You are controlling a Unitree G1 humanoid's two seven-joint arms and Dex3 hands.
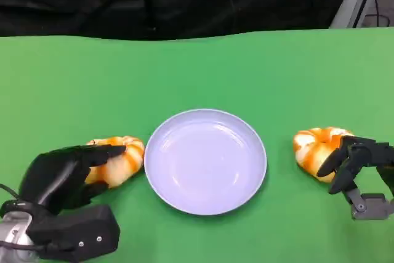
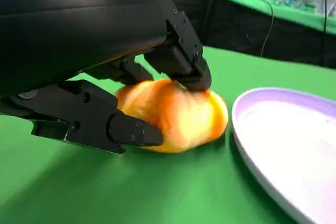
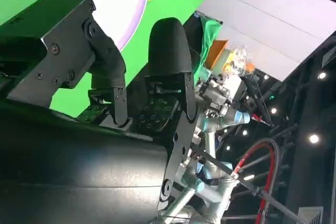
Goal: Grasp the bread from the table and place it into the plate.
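On the green worktop (image 1: 197,72), lavender plate (image 1: 205,161) at centre. Left hand (image 1: 64,173), fingers (image 2: 181,59) closing around striped bread roll (image 1: 120,159) at plate's 9 o'clock. Second roll (image 1: 315,149) at 3 o'clock; right hand (image 1: 356,164) fingers nearly closed beside it, holding nothing.

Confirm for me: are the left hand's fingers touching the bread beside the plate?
Touching. The left wrist view shows the left hand's fingers pressed on top of the bread, with another alongside it below.
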